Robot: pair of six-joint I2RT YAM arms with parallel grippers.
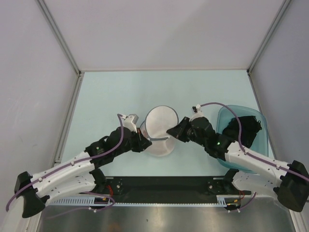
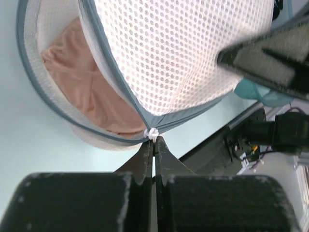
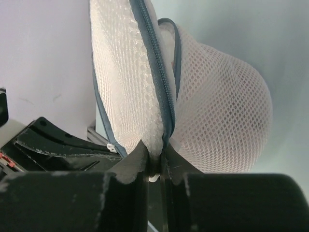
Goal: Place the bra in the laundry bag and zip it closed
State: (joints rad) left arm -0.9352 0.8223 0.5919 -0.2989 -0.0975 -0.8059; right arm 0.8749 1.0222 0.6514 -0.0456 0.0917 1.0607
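Closest to my left wrist lens, the left gripper has its jaws shut, with the small white zip pull pinched at their tips. That pull sits on the grey zip of the laundry bag, whose two mesh halves gape apart. The bra lies inside the lower half, pink satin showing through the gap. This view shows it best; from above the bag's raised dome hides most of it. On the right wrist view, the right gripper has its jaws clamped on the bag's rim, zip teeth running up from between them. From overhead, both arms reach inward with elbows bent, meeting the bag from either side at mid counter. A teal basin holding a black garment sits beside the right arm.
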